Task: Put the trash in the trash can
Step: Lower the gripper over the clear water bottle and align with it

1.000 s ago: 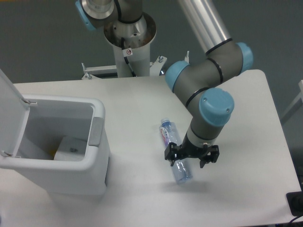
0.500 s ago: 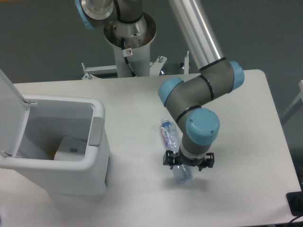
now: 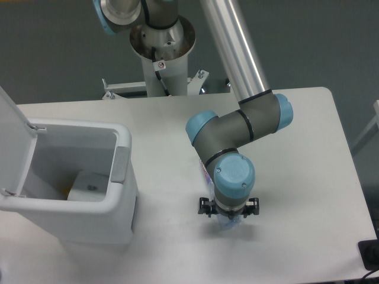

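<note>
The clear plastic bottle (image 3: pixel 227 224) lies on the white table, mostly hidden under my wrist. Only its base end and a strip of pink-blue label by the elbow show. My gripper (image 3: pixel 228 209) points straight down over it. The dark fingertips (image 3: pixel 204 207) stand wide on either side of the bottle, open. The white trash can (image 3: pixel 122 155) stands at the left with its lid (image 3: pixel 10 133) swung up. A white object (image 3: pixel 89 184) lies on its bottom; I cannot tell if it is the bag.
The robot's base column (image 3: pixel 161 56) stands at the table's back edge. The can's grey panel (image 3: pixel 120 165) faces the bottle. The table's right edge (image 3: pixel 352 177) is near. A dark object (image 3: pixel 370 254) sits off the front right corner.
The wrist has swung left and lowered over the bottle, covering most of it. The fingers now straddle the bottle's lower half. The bottle has not moved.
</note>
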